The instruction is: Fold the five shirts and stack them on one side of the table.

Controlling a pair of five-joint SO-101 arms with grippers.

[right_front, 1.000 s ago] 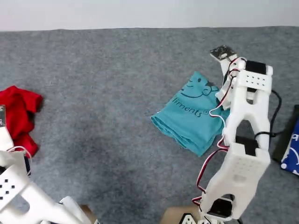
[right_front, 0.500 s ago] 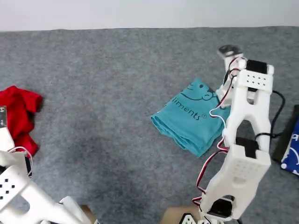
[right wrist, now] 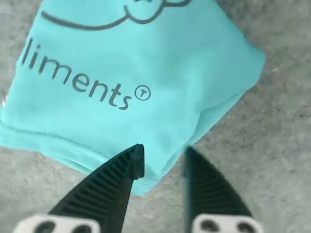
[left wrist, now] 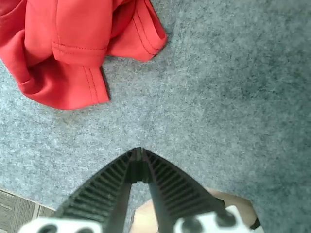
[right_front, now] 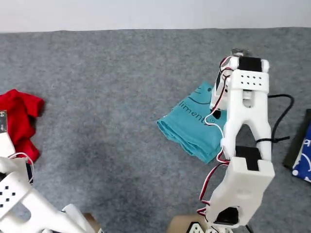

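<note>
Right pincer [right wrist: 164, 151] gapes over the teal shirt [right wrist: 121, 73], at its edge.

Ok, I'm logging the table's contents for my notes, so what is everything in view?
teal shirt: 1, teal with dark print, folded, right of centre
red shirt: 1, red, crumpled, at the left edge
blue cloth: 1, blue with white marks, at the right edge
table: 1, grey, under everything
right arm: 1, white, over the teal shirt
left arm: 1, white, near left corner
right tool: 1, black, open, at the teal shirt's edge
left tool: 1, black, shut, beside the red shirt
</note>
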